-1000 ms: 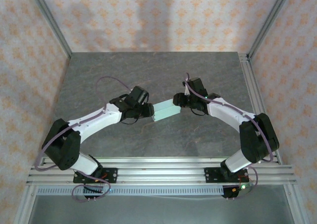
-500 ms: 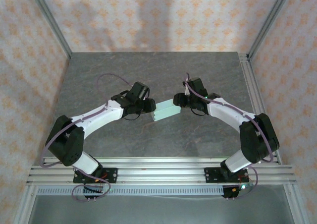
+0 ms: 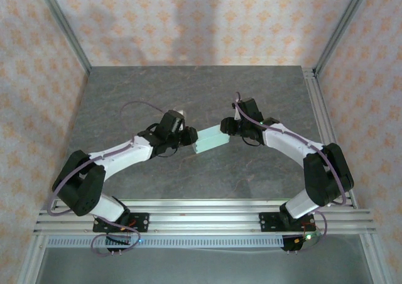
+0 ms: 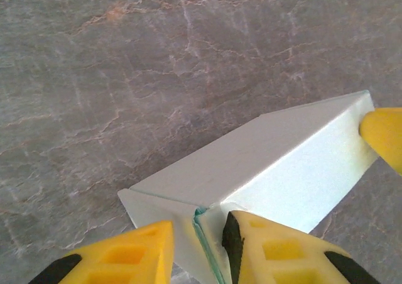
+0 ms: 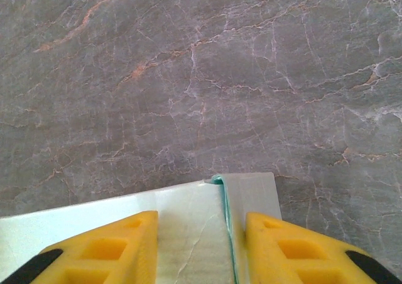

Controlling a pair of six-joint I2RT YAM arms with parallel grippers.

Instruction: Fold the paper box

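Paper box [image 3: 210, 139] at centre: left gripper [image 4: 196, 226] and right gripper [image 5: 201, 218] straddle its left and right ends, jaws part-open, actual grip can't tell.

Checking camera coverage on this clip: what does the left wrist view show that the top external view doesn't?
Left wrist view: close up, the pale mint-blue card paper box with its end seam between the left gripper's yellow fingers, plus another yellow fingertip at its far corner. Top external view: two white arms, the right gripper, silver aluminium frame, patterned walls. Both: box, left gripper, grey marbled table.
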